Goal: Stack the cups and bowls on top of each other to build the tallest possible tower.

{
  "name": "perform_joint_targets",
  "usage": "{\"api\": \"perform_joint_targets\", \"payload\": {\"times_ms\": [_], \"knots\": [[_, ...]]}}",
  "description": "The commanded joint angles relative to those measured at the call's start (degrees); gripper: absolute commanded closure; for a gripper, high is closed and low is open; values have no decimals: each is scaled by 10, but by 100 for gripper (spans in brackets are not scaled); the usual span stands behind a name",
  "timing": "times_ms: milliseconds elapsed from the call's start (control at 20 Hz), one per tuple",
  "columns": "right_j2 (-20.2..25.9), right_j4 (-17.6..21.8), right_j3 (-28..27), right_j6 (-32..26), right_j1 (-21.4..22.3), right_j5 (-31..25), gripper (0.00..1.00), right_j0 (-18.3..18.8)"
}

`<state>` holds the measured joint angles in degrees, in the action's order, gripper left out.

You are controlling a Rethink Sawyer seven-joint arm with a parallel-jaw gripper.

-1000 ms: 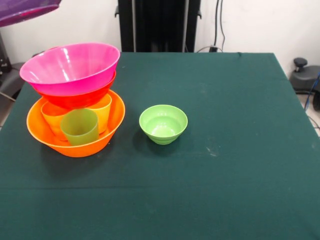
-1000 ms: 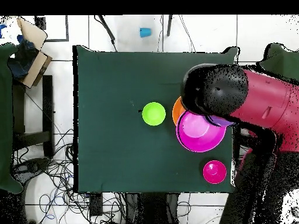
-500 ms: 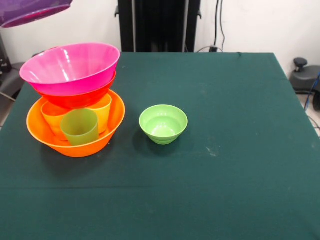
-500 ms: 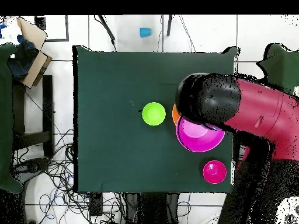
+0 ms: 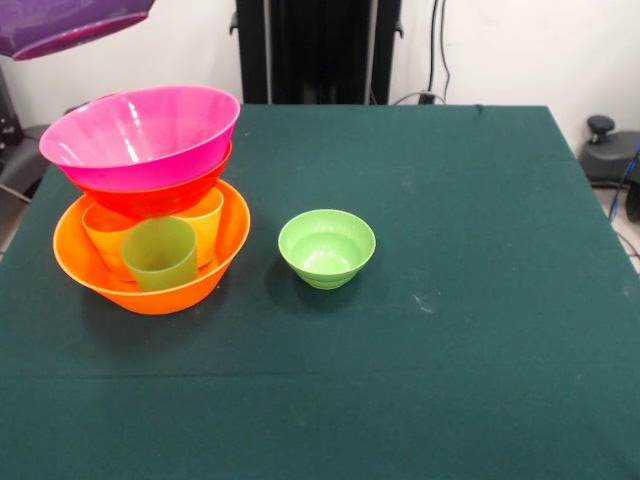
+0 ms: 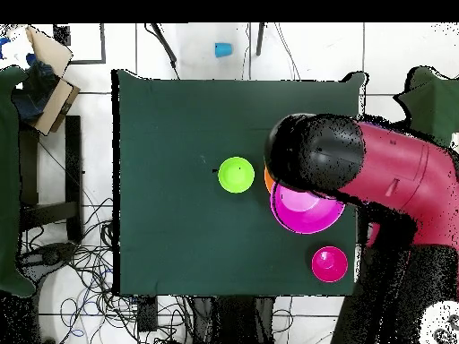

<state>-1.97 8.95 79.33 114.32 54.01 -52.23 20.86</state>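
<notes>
From the front view I see the tower (image 5: 150,200) at the left of the counter (image 5: 450,300): the large orange bowl (image 5: 215,270) as base, with an orange cup (image 5: 105,235), a yellow cup (image 5: 205,225) and a green cup (image 5: 160,255) standing inside it, and a red-orange bowl (image 5: 160,197) with the big pink bowl (image 5: 140,135) resting on top of them. The light green bowl (image 5: 327,247) sits alone near the middle, well apart from the pile.

The purple bowl (image 5: 75,22) hangs in the upper left corner; against a second ago it has slid further right and a little lower. The jaws are closed on the purple bowl.

Overhead, the arm (image 6: 359,175) has swung left, now covering more of the tower's pink bowl. The small crimson bowl (image 6: 329,263) lies at the counter's lower right, and a blue cup (image 6: 222,49) lies on the floor (image 6: 296,49) above the counter.
</notes>
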Motion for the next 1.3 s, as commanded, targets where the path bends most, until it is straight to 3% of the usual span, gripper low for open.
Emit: {"api": "perform_joint_targets", "payload": {"times_ms": [50, 500, 700, 1000, 1300], "knots": [[74, 3, 47, -64, -32, 19, 100, 0], [104, -20, 81, -114, 2, -9, 100, 25], [121, -30, 103, -115, 7, 10, 100, 36], [103, 7, 94, -62, -4, 20, 100, 14], [65, 64, 57, -33, -11, -37, 100, -20]]}}
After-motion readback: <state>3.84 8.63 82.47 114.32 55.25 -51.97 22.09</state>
